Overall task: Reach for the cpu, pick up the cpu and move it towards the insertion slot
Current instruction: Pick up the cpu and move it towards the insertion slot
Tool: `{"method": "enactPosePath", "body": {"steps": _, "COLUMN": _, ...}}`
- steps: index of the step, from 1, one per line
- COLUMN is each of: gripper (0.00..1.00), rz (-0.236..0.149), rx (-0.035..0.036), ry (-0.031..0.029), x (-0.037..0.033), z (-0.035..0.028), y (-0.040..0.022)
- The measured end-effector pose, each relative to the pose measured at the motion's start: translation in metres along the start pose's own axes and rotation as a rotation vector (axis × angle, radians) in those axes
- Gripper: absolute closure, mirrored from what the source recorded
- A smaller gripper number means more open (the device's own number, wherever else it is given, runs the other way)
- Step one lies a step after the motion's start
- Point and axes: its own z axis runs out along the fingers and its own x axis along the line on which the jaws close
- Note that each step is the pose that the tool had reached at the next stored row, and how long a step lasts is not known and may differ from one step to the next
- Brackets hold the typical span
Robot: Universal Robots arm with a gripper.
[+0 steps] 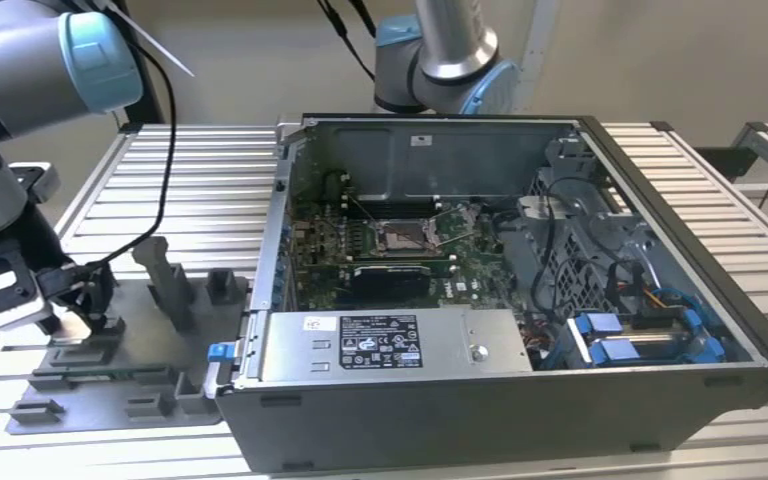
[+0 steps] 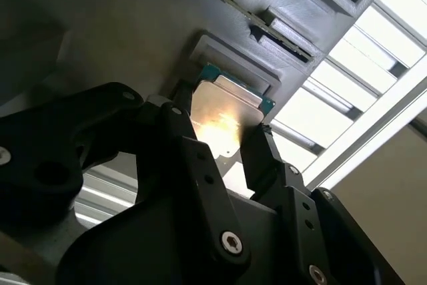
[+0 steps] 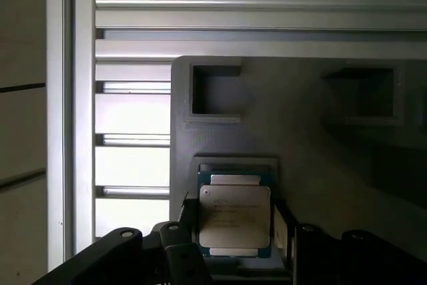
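Note:
The cpu [image 3: 233, 208] is a small square chip with a pale silver face and a green rim. It is held just above a shallow square nest on the grey fixture plate [image 3: 300, 131]. In both wrist views my gripper [image 3: 235, 231] straddles it, one black finger against each side edge of the cpu [image 2: 230, 101]. The chip has been lifted out of its nest. In the exterior view the gripper [image 1: 80, 318] is low over the fixture plate [image 1: 137, 375] at the exterior view's left. The insertion slot [image 1: 406, 236], a silver-framed socket on the green board, lies inside the open computer case.
The open computer case [image 1: 518, 400] fills the middle and the exterior view's right, with a power supply [image 1: 384, 342] at its front. Grey upright blocks [image 1: 168, 282] stand on the fixture plate between gripper and case. A second arm [image 1: 444, 50] stands behind the case. A ribbed metal table [image 1: 197, 180] lies underneath.

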Motion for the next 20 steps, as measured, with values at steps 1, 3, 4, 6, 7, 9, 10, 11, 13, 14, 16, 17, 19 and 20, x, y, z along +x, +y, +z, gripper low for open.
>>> {"method": "enactPosePath", "body": {"steps": 1, "gripper": 1.00, "rz": 0.000, "rx": 0.0000, "ry": 0.0000, "x": 0.0000, "z": -0.0008, "y": 0.0000}}
{"method": "enactPosePath", "body": {"steps": 3, "gripper": 1.00, "rz": 0.000, "rx": 0.0000, "ry": -0.0001, "x": 0.0000, "z": -0.0025, "y": 0.0001}}
{"method": "enactPosePath", "body": {"steps": 4, "gripper": 1.00, "rz": 0.000, "rx": -0.0001, "ry": -0.0001, "x": 0.0000, "z": -0.0032, "y": 0.0001}}
{"method": "enactPosePath", "body": {"steps": 6, "gripper": 1.00, "rz": 0.000, "rx": -0.0001, "ry": -0.0001, "x": 0.0000, "z": -0.0049, "y": 0.0002}}
{"method": "enactPosePath", "body": {"steps": 7, "gripper": 1.00, "rz": 0.000, "rx": -0.0001, "ry": -0.0001, "x": 0.0000, "z": -0.0058, "y": 0.0002}}
{"method": "enactPosePath", "body": {"steps": 9, "gripper": 1.00, "rz": 0.000, "rx": -0.0001, "ry": -0.0002, "x": -0.0001, "z": -0.0074, "y": 0.0002}}
{"method": "enactPosePath", "body": {"steps": 10, "gripper": 1.00, "rz": 0.000, "rx": -0.0001, "ry": -0.0002, "x": -0.0001, "z": -0.0081, "y": 0.0002}}
{"method": "enactPosePath", "body": {"steps": 11, "gripper": 1.00, "rz": 0.000, "rx": -0.0001, "ry": -0.0001, "x": -0.0001, "z": -0.0089, "y": 0.0003}}
{"method": "enactPosePath", "body": {"steps": 13, "gripper": 1.00, "rz": 0.000, "rx": -0.0001, "ry": -0.0001, "x": 0.0000, "z": -0.0105, "y": 0.0004}}
{"method": "enactPosePath", "body": {"steps": 14, "gripper": 1.00, "rz": 0.000, "rx": 0.0000, "ry": -0.0001, "x": 0.0000, "z": -0.0113, "y": 0.0004}}
{"method": "enactPosePath", "body": {"steps": 16, "gripper": 1.00, "rz": 0.000, "rx": -0.0001, "ry": -0.0001, "x": 0.0000, "z": -0.0128, "y": 0.0005}}
{"method": "enactPosePath", "body": {"steps": 17, "gripper": 1.00, "rz": 0.000, "rx": 0.0000, "ry": -0.0001, "x": 0.0000, "z": -0.0137, "y": 0.0005}}
{"method": "enactPosePath", "body": {"steps": 19, "gripper": 1.00, "rz": 0.000, "rx": -0.0001, "ry": -0.0001, "x": 0.0000, "z": -0.0151, "y": 0.0006}}
{"method": "enactPosePath", "body": {"steps": 20, "gripper": 1.00, "rz": 0.000, "rx": 0.0000, "ry": 0.0000, "x": 0.0000, "z": -0.0158, "y": 0.0006}}
